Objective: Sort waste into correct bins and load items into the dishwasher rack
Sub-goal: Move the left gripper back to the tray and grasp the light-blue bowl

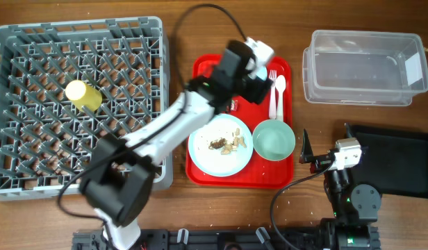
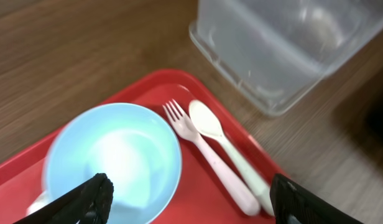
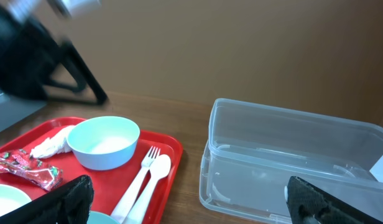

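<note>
Hovering over the 12 o'clock end of the tray [image 1: 283, 173], the left gripper [image 2: 190, 193] has its jaws spread wide with nothing between them. The light-blue bowl [image 2: 114, 158] sits below, off-centre toward the 9 o'clock finger in the wrist view, so the jaws probably need to shift that way to straddle its rim. Fork [image 2: 210, 162] and spoon [image 2: 235, 158] lie at 3 o'clock, handles running toward 5. The right gripper [image 3: 188, 199], equally wide and empty, sits farther off at the table's 4 o'clock.
</note>
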### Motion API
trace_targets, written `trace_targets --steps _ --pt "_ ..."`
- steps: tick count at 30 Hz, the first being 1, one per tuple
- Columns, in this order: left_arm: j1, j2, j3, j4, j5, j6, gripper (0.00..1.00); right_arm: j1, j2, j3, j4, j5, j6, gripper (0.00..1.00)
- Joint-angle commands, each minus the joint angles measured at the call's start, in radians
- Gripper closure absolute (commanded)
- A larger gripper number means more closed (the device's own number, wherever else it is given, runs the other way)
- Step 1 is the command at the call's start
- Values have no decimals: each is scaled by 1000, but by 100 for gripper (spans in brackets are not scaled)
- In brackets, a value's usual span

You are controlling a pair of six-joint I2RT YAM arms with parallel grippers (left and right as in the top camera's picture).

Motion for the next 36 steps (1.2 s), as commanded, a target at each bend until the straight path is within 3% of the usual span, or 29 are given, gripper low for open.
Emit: trace_targets --steps 1,9,17,22,26,30,36 --pt "-39 102 0 56 -129 126 19 4 -4 -1 4 13 -11 0" --pt "-30 163 0 80 -168 120 33 4 -4 -1 4 13 -11 0" --pt "-31 219 0 61 -140 113 35 4 -4 -1 4 13 -11 0" --pt "-32 221 0 73 -137 109 48 4 -4 -1 4 13 -11 0" --pt "-32 216 0 84 -137 108 73 4 -4 -1 4 13 -11 0" --pt "-32 154 0 103 -141 29 96 4 -4 -1 4 13 -11 0" --pt "-5 -79 0 96 -141 -177 96 4 -4 -1 4 13 -11 0"
